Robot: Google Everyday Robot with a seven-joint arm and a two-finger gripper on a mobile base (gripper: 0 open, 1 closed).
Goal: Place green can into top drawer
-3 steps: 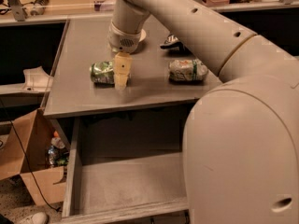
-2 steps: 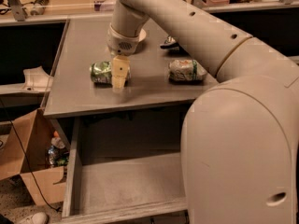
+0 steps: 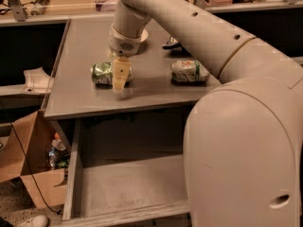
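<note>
The green can (image 3: 101, 73) lies on its side on the grey tabletop (image 3: 80, 93), left of centre. My gripper (image 3: 120, 77) hangs from the arm directly at the can's right end and covers that part of it. The can rests on the table. The top drawer (image 3: 118, 186) stands pulled out below the table's front edge, its flat grey bottom showing. My arm's large white body hides the drawer's right side.
A whitish can with green and orange marks (image 3: 189, 72) lies right of my gripper. A small dark object (image 3: 170, 43) sits behind it. A cardboard box (image 3: 33, 164) with bottles stands on the floor to the left, and a cable runs past it.
My gripper has edged slightly left and down, closer onto the green can's right end. The can has not moved.
</note>
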